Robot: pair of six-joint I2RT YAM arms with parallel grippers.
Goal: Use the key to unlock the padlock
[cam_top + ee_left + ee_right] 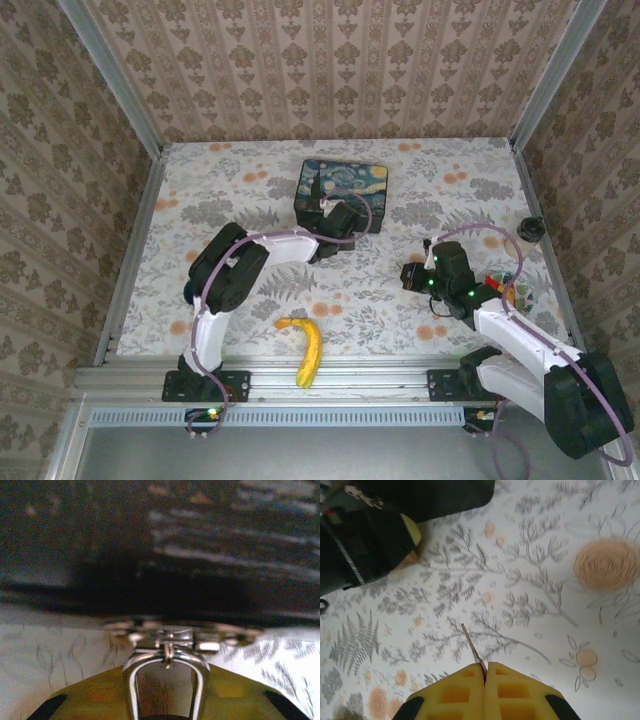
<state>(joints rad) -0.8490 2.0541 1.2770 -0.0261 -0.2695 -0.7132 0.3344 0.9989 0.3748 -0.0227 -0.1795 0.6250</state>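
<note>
The padlock [132, 682] hangs from the metal clasp [170, 639] on the front of the dark starry-night tin box [345, 185]. Its silvery U-shaped shackle shows; its body is hidden low between the yellow fingers. My left gripper [165, 674] is shut on the padlock, with a finger pressed against each side of the shackle, right at the box's near edge [330, 235]. My right gripper [485, 666] is shut on the key [471, 648], whose thin metal blade sticks out forward and left above the tablecloth. The right gripper [412, 276] hangs right of the box, apart from the left one.
A banana [305, 350] lies near the front edge between the arm bases. A small black object [530, 228] sits by the right wall, and a small colourful thing [507, 291] lies beside the right arm. The left arm's dark body [360, 540] is at the upper left of the right wrist view.
</note>
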